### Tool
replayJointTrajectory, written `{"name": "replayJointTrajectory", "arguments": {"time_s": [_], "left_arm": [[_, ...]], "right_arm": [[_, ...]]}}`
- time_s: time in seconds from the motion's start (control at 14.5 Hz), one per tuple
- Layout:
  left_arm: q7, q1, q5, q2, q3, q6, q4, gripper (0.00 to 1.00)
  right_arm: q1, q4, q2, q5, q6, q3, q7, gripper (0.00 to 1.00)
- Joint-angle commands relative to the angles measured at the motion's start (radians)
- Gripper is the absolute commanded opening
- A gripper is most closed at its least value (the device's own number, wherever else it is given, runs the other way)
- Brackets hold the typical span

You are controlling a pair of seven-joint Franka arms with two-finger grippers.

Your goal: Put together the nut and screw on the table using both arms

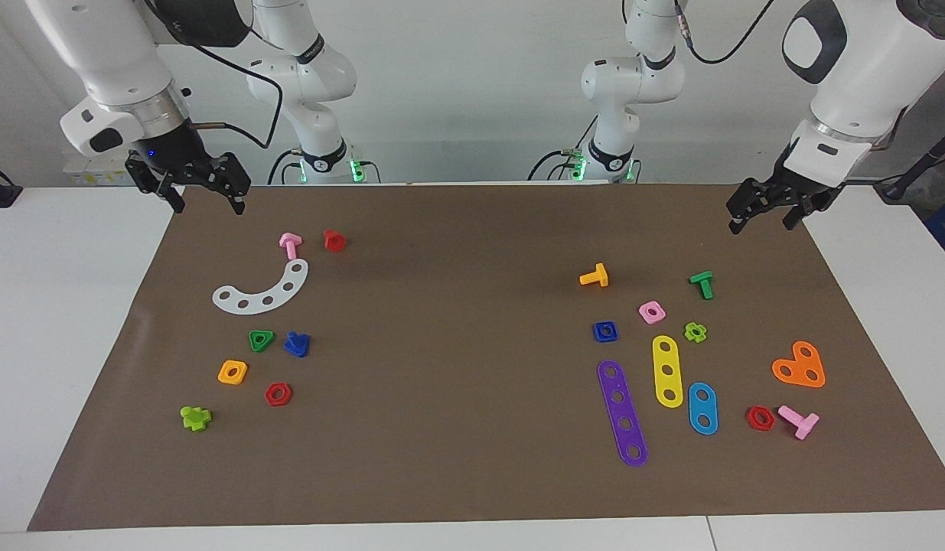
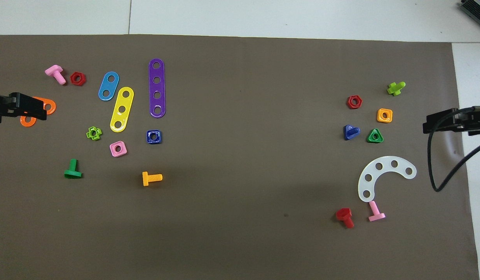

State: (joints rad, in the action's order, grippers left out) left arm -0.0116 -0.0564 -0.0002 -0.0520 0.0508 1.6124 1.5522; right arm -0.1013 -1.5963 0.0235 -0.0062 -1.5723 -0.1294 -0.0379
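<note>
The dark-blue square nut [image 1: 605,330] lies flat on the brown mat [image 1: 457,321] of the table toward the left arm's end, beside the pink square nut [image 1: 651,311]; it also shows in the overhead view [image 2: 154,136]. The dark-blue screw [image 1: 296,343] lies toward the right arm's end beside a green triangular nut [image 1: 261,340]; it shows in the overhead view too [image 2: 350,132]. My left gripper [image 1: 763,226] is open and empty, raised over its end of the mat [image 2: 37,109]. My right gripper [image 1: 210,207] is open and empty, raised over its end [image 2: 430,123].
Near the nut lie purple [image 1: 622,413], yellow [image 1: 667,370] and blue [image 1: 702,408] strips, an orange bolt [image 1: 594,276], a green bolt [image 1: 702,284] and an orange heart plate [image 1: 799,366]. Near the screw lie a white curved strip [image 1: 262,291], an orange nut [image 1: 232,372] and red nut [image 1: 278,394].
</note>
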Motion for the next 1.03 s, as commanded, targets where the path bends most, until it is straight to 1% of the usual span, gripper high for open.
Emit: {"name": "replayJointTrajectory", "arguments": {"time_s": [0.0, 0.34, 0.41, 0.48, 0.62, 0.69, 0.76, 0.83, 0.96], "left_arm": [[0.005, 0.007, 0.006, 0.029, -0.003, 0.006, 0.034, 1.00], [0.005, 0.007, 0.006, 0.029, -0.005, 0.004, 0.034, 1.00], [0.005, 0.007, 0.006, 0.029, -0.003, 0.004, 0.034, 1.00], [0.005, 0.007, 0.006, 0.029, -0.005, 0.004, 0.034, 1.00], [0.005, 0.007, 0.006, 0.029, -0.003, 0.004, 0.034, 1.00], [0.005, 0.007, 0.006, 0.029, -0.003, 0.004, 0.034, 1.00], [0.005, 0.007, 0.006, 0.029, -0.003, 0.006, 0.034, 1.00], [0.005, 0.007, 0.006, 0.029, -0.003, 0.004, 0.034, 1.00], [0.005, 0.007, 0.006, 0.029, -0.003, 0.004, 0.034, 1.00]], "right_arm": [[0.005, -0.011, 0.015, 0.002, 0.000, 0.007, -0.030, 1.00], [0.017, -0.013, 0.018, 0.005, -0.006, 0.007, -0.022, 1.00], [0.012, -0.049, 0.033, 0.005, -0.017, 0.007, -0.022, 1.00], [0.008, -0.098, 0.048, 0.005, -0.082, 0.007, -0.027, 1.00], [0.005, -0.190, 0.052, 0.005, -0.220, 0.007, -0.020, 1.00], [0.002, -0.224, 0.036, 0.006, -0.283, 0.007, -0.017, 1.00], [-0.015, -0.256, 0.004, 0.008, -0.346, 0.007, -0.013, 1.00], [-0.027, -0.264, -0.048, 0.023, -0.403, 0.008, 0.010, 1.00], [-0.051, -0.263, -0.175, 0.118, -0.501, 0.008, 0.119, 1.00]]}}
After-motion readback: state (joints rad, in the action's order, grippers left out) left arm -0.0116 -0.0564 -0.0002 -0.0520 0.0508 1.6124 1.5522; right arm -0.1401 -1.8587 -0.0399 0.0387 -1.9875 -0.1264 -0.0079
